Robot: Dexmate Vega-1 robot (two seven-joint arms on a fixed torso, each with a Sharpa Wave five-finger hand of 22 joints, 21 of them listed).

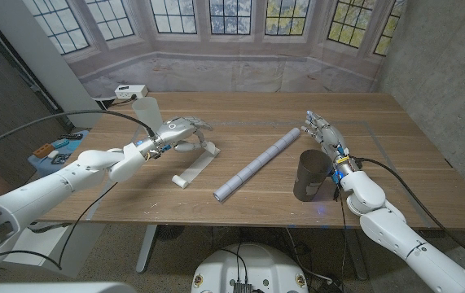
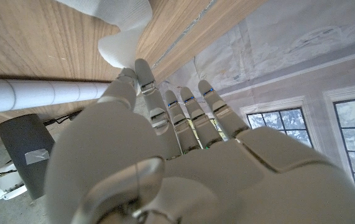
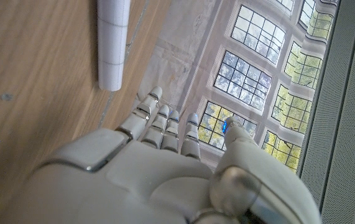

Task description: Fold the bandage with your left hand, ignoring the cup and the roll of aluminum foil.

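Note:
A white bandage (image 1: 195,167) lies as a strip on the wooden table (image 1: 248,110), left of centre. Its far end is lifted. My left hand (image 1: 179,132) hovers over that end and pinches it between thumb and a finger; in the left wrist view the bandage (image 2: 124,28) hangs from the fingertips (image 2: 141,67). My right hand (image 1: 323,130) stands at the right with fingers stretched out, holding nothing. The foil roll (image 1: 261,163) lies diagonally between the two hands. The dark cup (image 1: 310,175) stands just in front of my right hand.
The foil roll (image 2: 34,93) and cup (image 2: 25,149) lie to the right of the bandage. The roll's end (image 3: 114,37) is near my right hand (image 3: 158,162). A white box (image 1: 130,91) and a translucent cup (image 1: 145,110) sit at the back left.

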